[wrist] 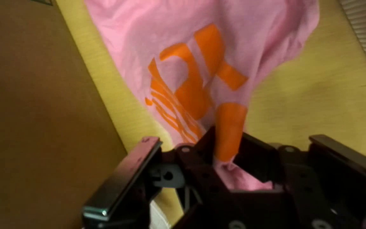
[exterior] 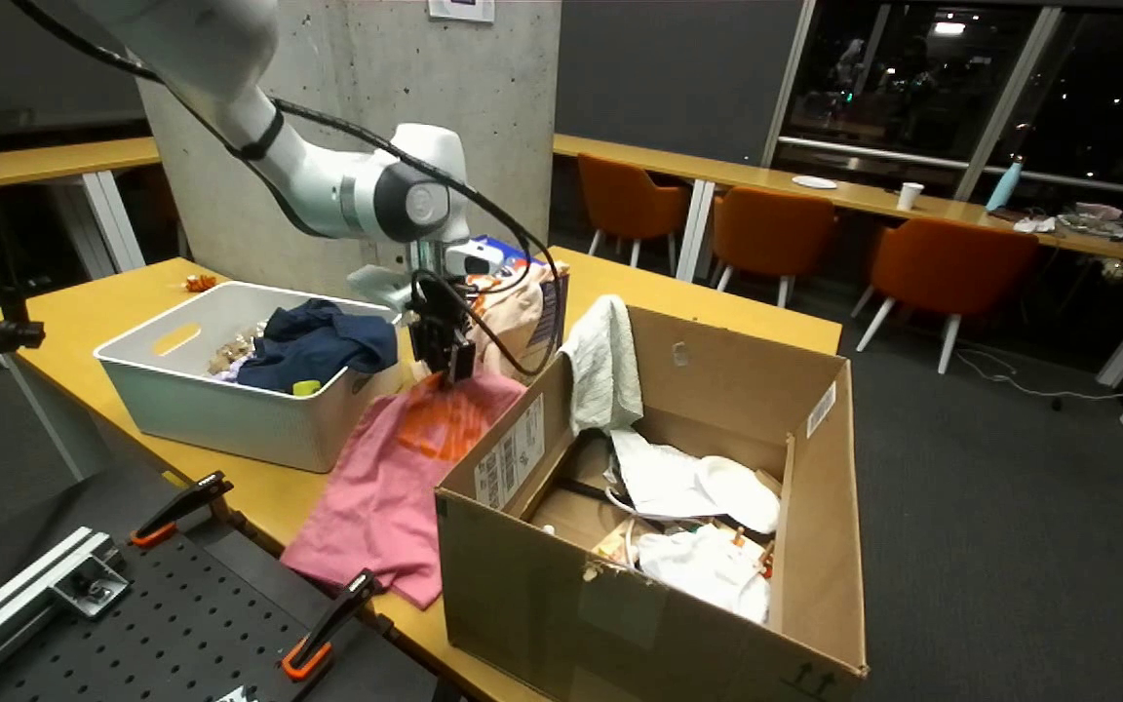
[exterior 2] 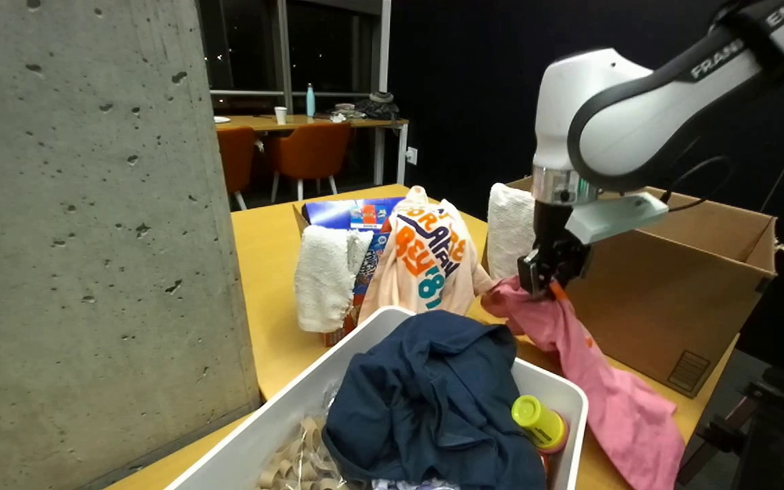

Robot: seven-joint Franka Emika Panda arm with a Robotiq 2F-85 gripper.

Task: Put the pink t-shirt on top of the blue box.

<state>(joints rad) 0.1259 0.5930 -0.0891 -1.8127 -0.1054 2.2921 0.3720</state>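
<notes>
The pink t-shirt (exterior: 376, 517) with an orange print lies stretched on the table between the white bin and the cardboard box. My gripper (exterior: 446, 363) is shut on its far end and holds that end slightly raised; the rest trails toward the table's near edge. In an exterior view the pink t-shirt (exterior 2: 610, 398) hangs down from the gripper (exterior 2: 543, 278). In the wrist view a fold of the pink t-shirt (wrist: 253, 41) is pinched in the gripper (wrist: 227, 141). The blue box (exterior 2: 337, 214) stands behind, mostly covered by a cream printed t-shirt (exterior 2: 426, 258) and a white towel (exterior 2: 327, 279).
A white bin (exterior: 230, 419) holds a navy garment (exterior 2: 433, 401) and a yellow-lidded tub (exterior 2: 538, 418). A large open cardboard box (exterior: 620, 624) with a white towel (exterior: 608, 366) over its wall stands beside the gripper. A concrete pillar (exterior 2: 92, 238) rises beside the table.
</notes>
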